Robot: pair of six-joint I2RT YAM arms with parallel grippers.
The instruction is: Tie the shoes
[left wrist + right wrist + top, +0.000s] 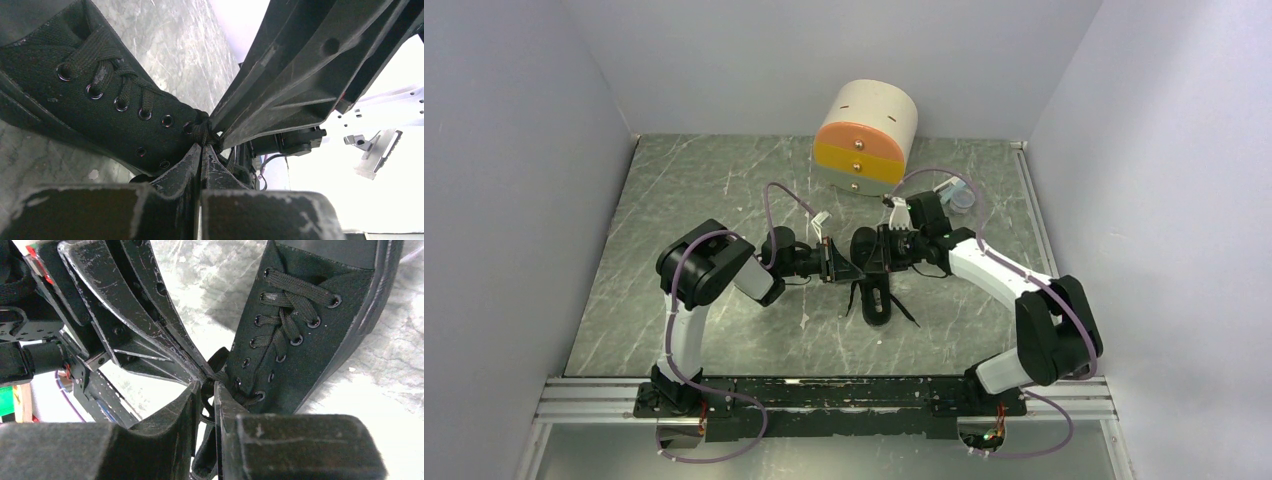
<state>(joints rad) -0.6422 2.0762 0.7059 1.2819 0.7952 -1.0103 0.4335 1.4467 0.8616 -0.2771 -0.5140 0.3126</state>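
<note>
The surface (pixel 674 200) was seen steeply from above, arm bases (pixel 669 395) set at six o'clock. The shoe (pixel 115 127) was framed closely past the left hand (pixel 201 147) and right hand (pixel 207 386); its lacing was shared by both wrist views.

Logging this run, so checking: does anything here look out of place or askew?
Only the shoe: its laces lack a bow, loose ends straggling over the table either side. Nothing spilled or damaged shows.
</note>
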